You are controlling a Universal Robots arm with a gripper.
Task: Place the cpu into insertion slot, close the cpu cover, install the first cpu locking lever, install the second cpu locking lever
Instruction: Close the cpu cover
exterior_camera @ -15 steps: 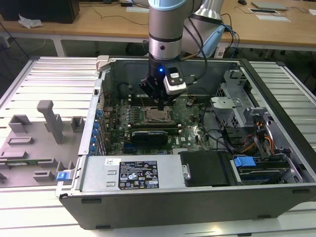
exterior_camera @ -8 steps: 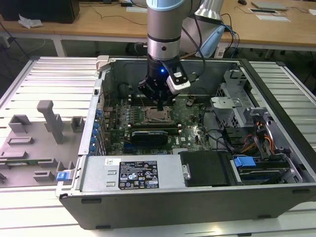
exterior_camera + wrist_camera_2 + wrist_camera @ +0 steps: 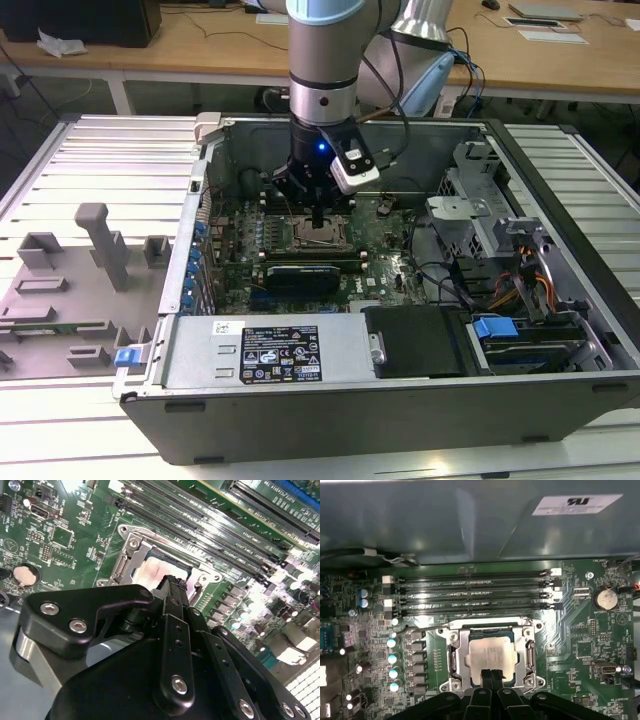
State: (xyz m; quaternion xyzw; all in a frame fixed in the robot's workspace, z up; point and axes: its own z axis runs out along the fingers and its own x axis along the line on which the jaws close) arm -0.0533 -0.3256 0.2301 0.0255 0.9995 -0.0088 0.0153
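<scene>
Wrist views close above insertion slot (image 3: pixel 456 656)

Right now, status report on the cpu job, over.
Shut gripper, tips down at edge of cpu. Chip lies flat in insertion slot. Long memory slots alongside, apart from gripper.

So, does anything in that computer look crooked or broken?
Nothing stands out. The cpu lies flat and square in the slot, and the gripper, fingers shut, is at its edge.
</scene>
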